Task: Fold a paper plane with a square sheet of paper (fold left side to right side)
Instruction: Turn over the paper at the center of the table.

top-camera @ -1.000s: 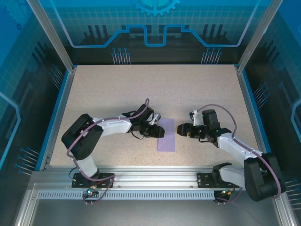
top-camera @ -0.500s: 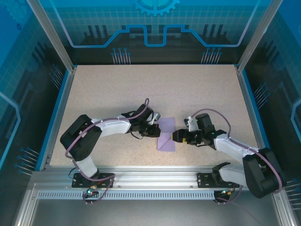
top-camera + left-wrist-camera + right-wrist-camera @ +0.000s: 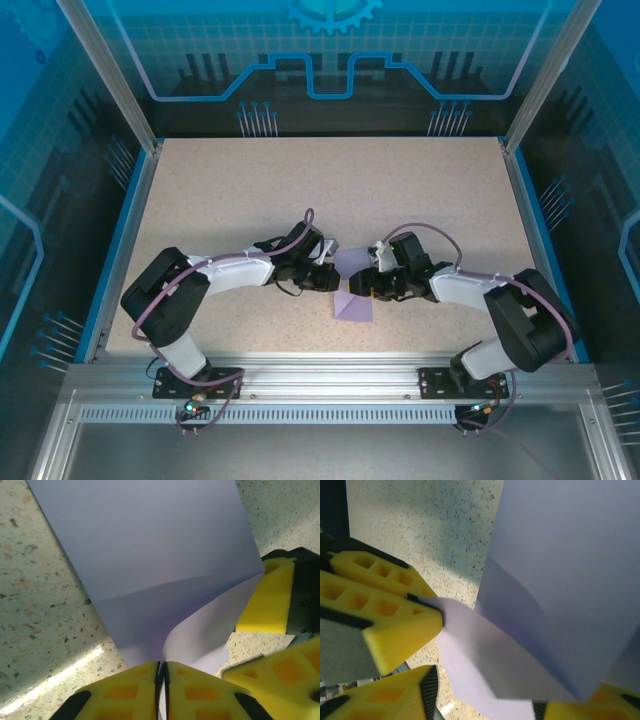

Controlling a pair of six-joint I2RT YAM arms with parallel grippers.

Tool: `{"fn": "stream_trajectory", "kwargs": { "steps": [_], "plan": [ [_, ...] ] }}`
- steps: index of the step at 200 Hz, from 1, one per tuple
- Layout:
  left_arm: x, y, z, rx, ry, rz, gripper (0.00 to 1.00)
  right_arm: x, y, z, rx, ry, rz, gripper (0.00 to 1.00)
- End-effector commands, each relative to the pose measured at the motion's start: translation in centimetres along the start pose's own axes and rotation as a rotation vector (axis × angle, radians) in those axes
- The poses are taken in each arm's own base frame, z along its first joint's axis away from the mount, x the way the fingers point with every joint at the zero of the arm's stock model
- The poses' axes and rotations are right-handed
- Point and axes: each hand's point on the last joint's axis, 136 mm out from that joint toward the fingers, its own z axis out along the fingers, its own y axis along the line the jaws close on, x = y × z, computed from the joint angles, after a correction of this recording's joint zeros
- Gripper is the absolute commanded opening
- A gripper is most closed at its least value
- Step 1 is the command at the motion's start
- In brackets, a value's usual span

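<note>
Right pincer (image 3: 368,286) moved inward over sheet (image 3: 150,545), jaws apart, left pincer (image 3: 162,677) clamped on curled edge, tips in view.

place: robot lab cell | cues: aluminium frame (image 3: 300,375), blue panels (image 3: 330,60), speckled table (image 3: 300,190)

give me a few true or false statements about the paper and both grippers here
1. The jaws of the left gripper are shut on an edge of the square sheet of paper. True.
2. The paper lies fully flat on the table. False: one part curls up off it to the left gripper.
3. The jaws of the right gripper stand apart. True.
4. The paper is green. False: it is lavender.
</note>
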Motion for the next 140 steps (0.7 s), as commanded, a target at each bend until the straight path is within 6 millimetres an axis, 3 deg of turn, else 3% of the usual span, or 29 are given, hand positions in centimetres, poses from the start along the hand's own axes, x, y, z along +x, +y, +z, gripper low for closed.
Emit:
{"fn": "stream_trajectory", "kwargs": {
  "steps": [1,31,51,84,104,140],
  "plan": [
    [-0.4,-0.2,-0.9,-0.001,-0.039,0.011,0.24,-1.1,1.4,0.4,-0.034,-0.023,-0.027,0.40],
    [-1.1,-0.3,-2.6,0.001,-0.099,0.002,0.43,-2.0,2.0,-0.2,-0.043,-0.067,-0.078,0.14],
    [-1.8,-0.7,-4.6,0.026,-0.160,-0.008,0.57,-2.9,2.6,-1.2,-0.053,-0.112,-0.129,0.07],
    [-2.9,-0.9,-9.0,0.077,-0.297,-0.040,0.84,-5.2,4.6,-4.6,-0.126,-0.206,-0.231,0.05],
    [-3.5,-1.7,-12.1,0.138,-0.382,-0.041,0.98,-6.7,7.1,-7.6,-0.194,-0.275,-0.313,0.05],
    [-4.4,-5.1,-17.4,0.292,-0.517,0.032,0.99,-8.2,12.5,-12.7,-0.327,-0.364,-0.480,0.05]
  ]
}}
